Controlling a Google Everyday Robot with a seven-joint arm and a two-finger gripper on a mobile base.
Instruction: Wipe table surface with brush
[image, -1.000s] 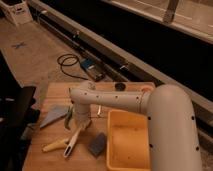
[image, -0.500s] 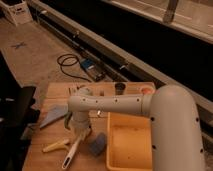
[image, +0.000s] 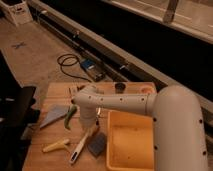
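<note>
The table surface (image: 60, 92) is a light brown plank top in the lower left. The brush (image: 81, 147) is a long white stick lying slanted on it, its lower tip near the front edge and its upper end under my gripper. My gripper (image: 90, 126) hangs down from the white arm (image: 125, 102) over the table's middle, just left of the yellow tub. It is shut on the brush's upper end, with the brush pressed down against the wood.
A big yellow tub (image: 131, 142) fills the table's right. A blue-grey block (image: 98, 145) lies beside the brush and a short yellow item (image: 55, 146) to its left. A green item (image: 70, 116), a grey sheet (image: 52, 116) and a dark cup (image: 120, 87) are also there. A cable (image: 70, 62) lies on the floor.
The brush has slid over the table toward the yellow tub with my gripper, and its angle has shifted a little. The other items have stayed in place.
</note>
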